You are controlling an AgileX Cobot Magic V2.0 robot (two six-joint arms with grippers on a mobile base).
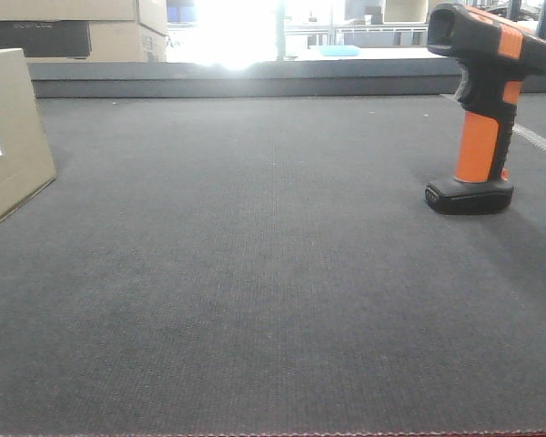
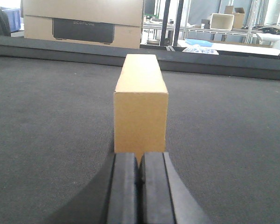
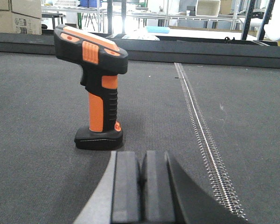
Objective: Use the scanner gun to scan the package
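Dark woven mat (image 1: 255,300), boxy cardboard package (image 2: 140,105), ribbed orange-black scanner gun (image 3: 95,88), both tools pressed together empty.

the left gripper (image 2: 140,170) has two dark grey, flat, matte fingers (image 2: 125,191) with rounded edges. the right gripper (image 3: 143,170) looks the same.

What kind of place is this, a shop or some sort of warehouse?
Probably a warehouse or a packing lab: a cardboard package and a scanner gun stand on a dark mat, with stacked cartons and metal shelving behind.
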